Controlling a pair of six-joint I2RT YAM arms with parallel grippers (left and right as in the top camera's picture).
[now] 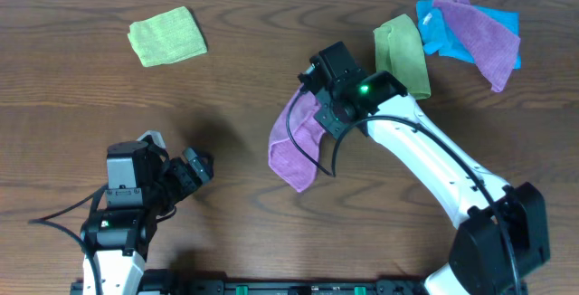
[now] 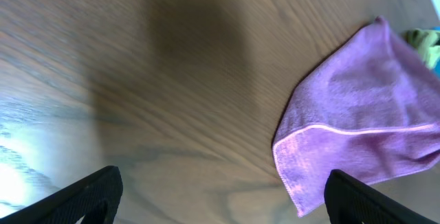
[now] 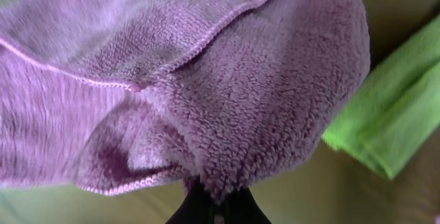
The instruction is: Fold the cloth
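A purple cloth (image 1: 295, 147) lies partly doubled over on the wooden table near the middle. My right gripper (image 1: 318, 105) is shut on its upper edge and holds that edge lifted; in the right wrist view the cloth (image 3: 206, 80) fills the frame, pinched between the fingertips (image 3: 214, 207). My left gripper (image 1: 194, 170) is open and empty, low over bare wood left of the cloth. In the left wrist view the cloth (image 2: 361, 124) lies ahead at the right, its hemmed corner near the right finger, and the jaws (image 2: 220, 200) are wide apart.
A folded light-green cloth (image 1: 166, 36) lies at the back left. A green cloth (image 1: 402, 55) lies just right of my right gripper, also in the right wrist view (image 3: 392, 124). A blue cloth (image 1: 443, 31) and another purple cloth (image 1: 484, 34) are piled at the back right.
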